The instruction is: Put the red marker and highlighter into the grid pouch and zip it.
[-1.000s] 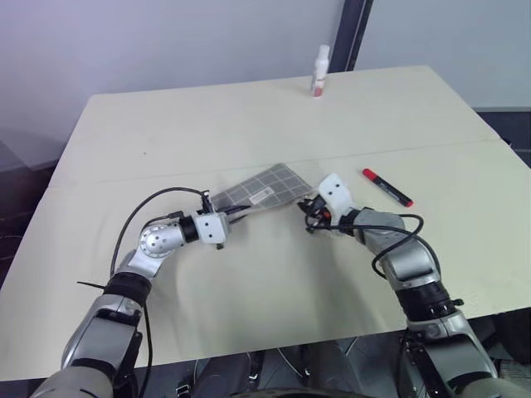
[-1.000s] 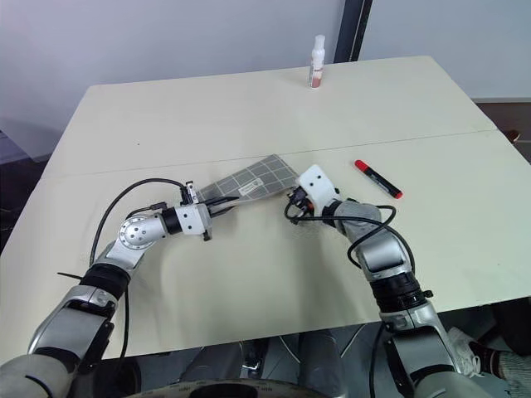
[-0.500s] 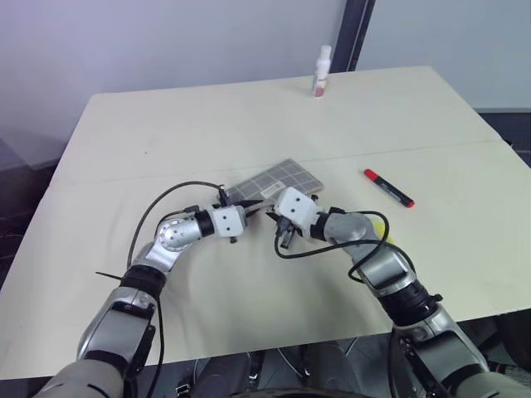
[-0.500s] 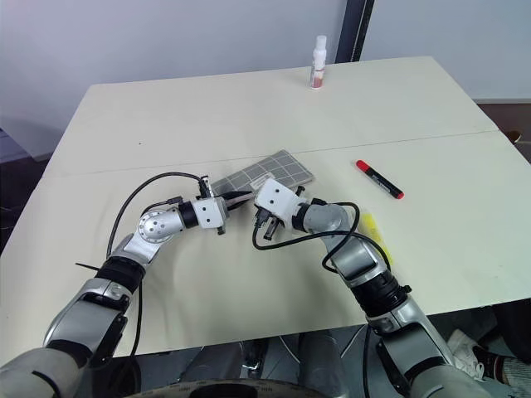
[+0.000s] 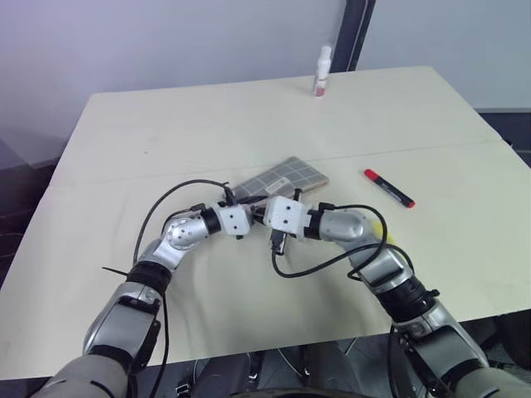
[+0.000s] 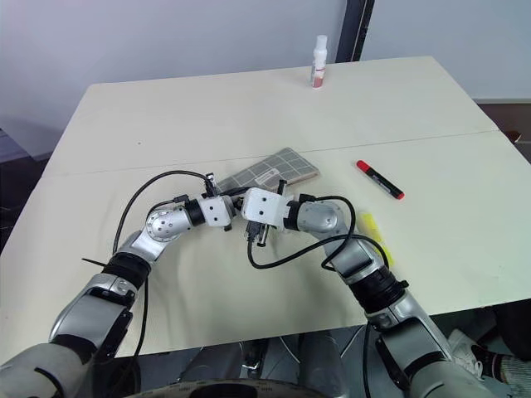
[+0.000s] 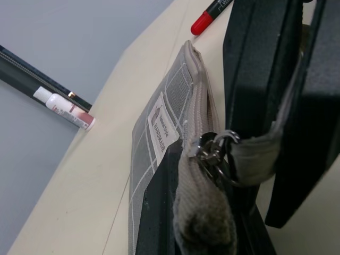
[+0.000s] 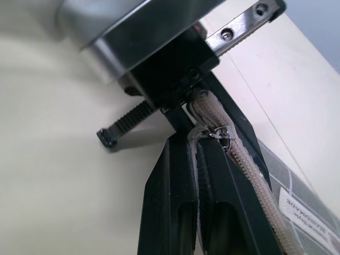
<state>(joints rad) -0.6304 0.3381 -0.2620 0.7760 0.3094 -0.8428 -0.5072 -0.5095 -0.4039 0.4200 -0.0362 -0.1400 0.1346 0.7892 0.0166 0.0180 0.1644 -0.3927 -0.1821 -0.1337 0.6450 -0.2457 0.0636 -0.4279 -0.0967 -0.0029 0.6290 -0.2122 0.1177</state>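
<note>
The right gripper has swung in from beside the red marker and now sits right up against the left gripper at the near corner of the grid pouch. The pouch itself has been tugged along the table and now lies turned a bit more. The highlighter, which the right arm covered before, now peeks out beside that arm.

The left gripper is pinched shut on the cloth end of the pouch's zipper. The right gripper is squeezed tight on the zipper's pull tab, with the little metal ring just past its fingers.

The pouch looks soft, light and floppy, so I think it would bunch up if only one end were held. Holding the cloth tail and the tab at once seems the best way to pull the zipper open. The marker lies well apart on the right, not yet in the pouch. A white bottle stands far off at the back edge.
</note>
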